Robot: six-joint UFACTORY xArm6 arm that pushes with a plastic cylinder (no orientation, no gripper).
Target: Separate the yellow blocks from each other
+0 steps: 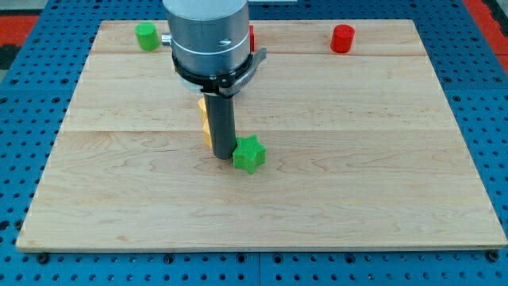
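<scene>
Camera view shows my dark rod coming down near the middle of the pale wooden surface (317, 183), with my tip (225, 156) resting on the wood and touching, or all but touching, the left side of a green star-shaped block (248, 153). I carry no gripper, so there is nothing to open or close; the rod alone does the pushing.

Yellow blocks (204, 121), the ones I am meant to part, show only as a thin strip of yellow-orange along the view's left edge of my rod, just above the tip. My rod hides most of them, so I cannot tell their shapes or whether they touch each other.

Along the view's top edge sit a green cylinder block (146, 36), a red cylinder block (342, 38), and a sliver of another red block (252, 36) mostly behind my arm housing.

I judge the separating is in hand but not finished, since the yellow looks bunched together. Next I would need to bring my tip between the two yellow pieces and push one away sideways, keeping clear of the green star.
</scene>
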